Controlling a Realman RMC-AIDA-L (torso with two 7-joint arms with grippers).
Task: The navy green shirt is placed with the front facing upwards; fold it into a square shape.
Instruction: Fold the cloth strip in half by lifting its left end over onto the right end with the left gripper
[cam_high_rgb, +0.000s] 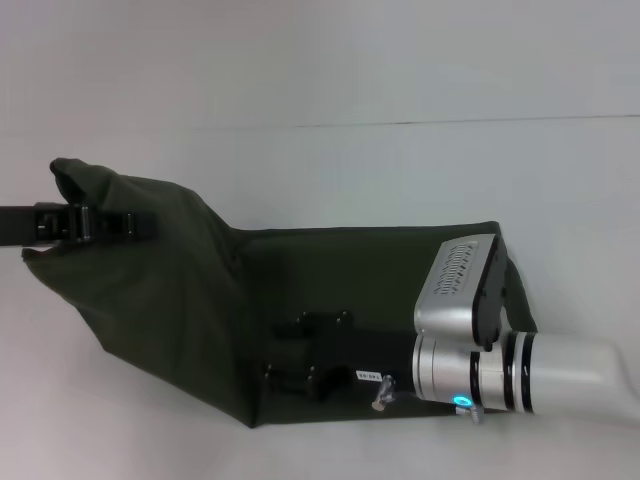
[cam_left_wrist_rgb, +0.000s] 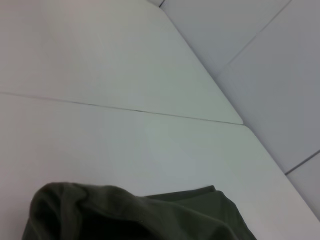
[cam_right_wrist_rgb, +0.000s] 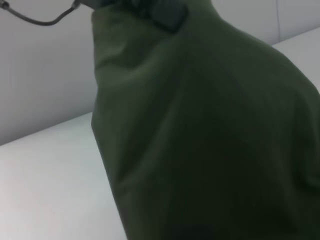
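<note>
The left gripper has its fingers clenched on one side of the navy green shirt and holds that side raised above the white worktop. The right gripper rests low on the flat part of the shirt; whether its fingers are grasping, I cannot tell.

White-silver right arm, black tool

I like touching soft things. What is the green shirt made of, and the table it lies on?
The navy green shirt looks like soft matte woven or knit cloth, maybe cotton: it drapes and creases where the left tool lifts it. The table looks hard, smooth and white, perhaps laminate or plastic, with a faint sheen and a thin seam.
</note>
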